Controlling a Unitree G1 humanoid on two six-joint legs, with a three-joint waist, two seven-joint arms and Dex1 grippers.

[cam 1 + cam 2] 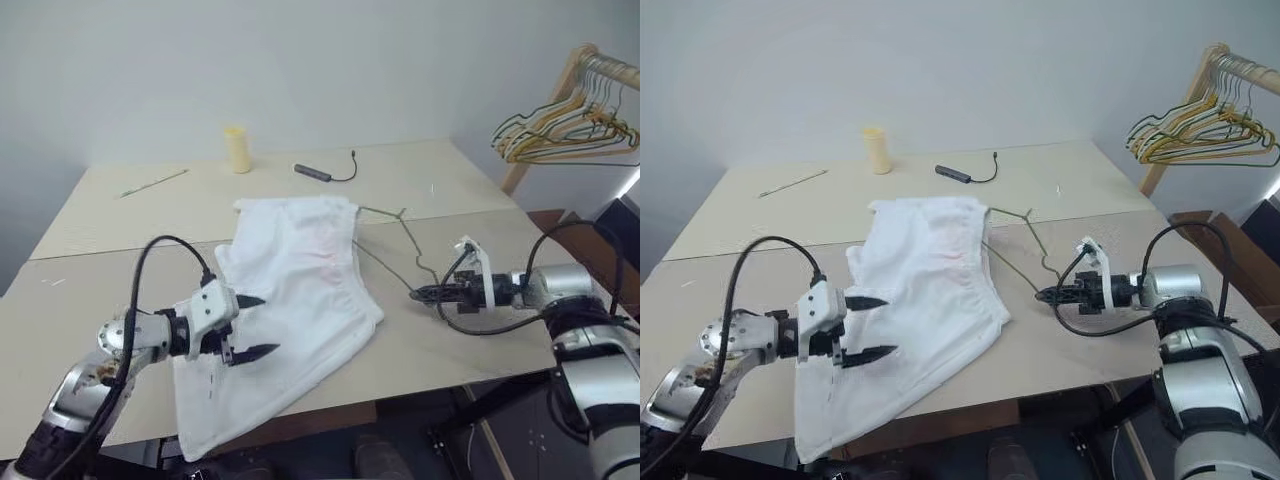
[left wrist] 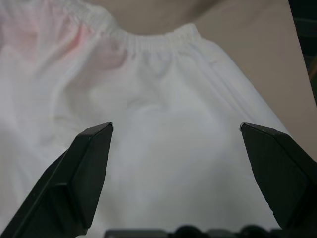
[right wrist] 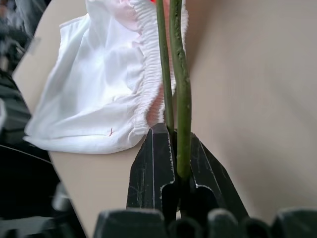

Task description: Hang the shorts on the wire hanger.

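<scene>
Shorts (image 1: 300, 290) flat | left jaws wide, empty | right jaws pinch wire hanger (image 3: 179, 89)

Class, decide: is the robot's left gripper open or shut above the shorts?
Open. The left gripper has its two black fingers spread wide apart over the white shorts, with nothing between them.

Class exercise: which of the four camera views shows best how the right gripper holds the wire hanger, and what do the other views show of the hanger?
The right wrist view: the wire hanger runs straight into the shut right gripper, clamped between its fingers. The two eye views show it as a thin wire held over the table, partly inside the shorts. The left wrist view gives shorts instead.
</scene>
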